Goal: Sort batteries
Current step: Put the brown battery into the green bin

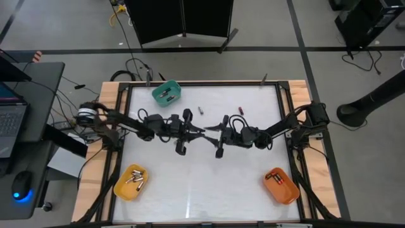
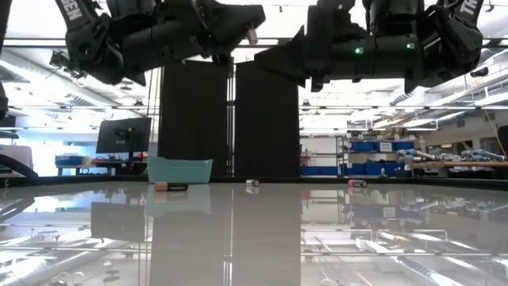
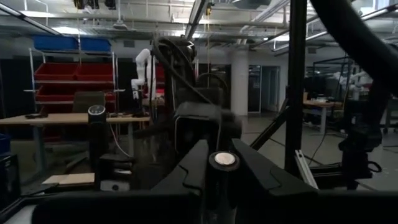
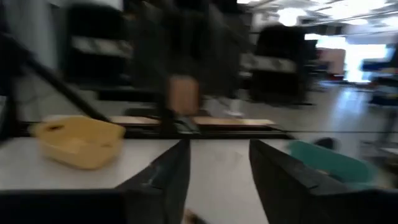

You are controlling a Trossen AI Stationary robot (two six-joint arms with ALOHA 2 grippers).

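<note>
Mid-sort. Left tool (image 3: 221,186) clamped on battery (image 3: 224,160); right tool (image 4: 214,180) wide, empty. Bins part-filled. Two loose cells (image 1: 200,111) on counter (image 1: 202,183) just beyond tools.

- From above we look straight down on the whole table (image 1: 202,190).
- Low, we look level across it.
- Both show the green bin (image 1: 167,94).

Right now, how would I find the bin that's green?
Look at the white table from above and go to its far edge, on the left arm's side. The green bin sits there with batteries inside. The yellow bin and orange bin are both at the near corners instead.
</note>
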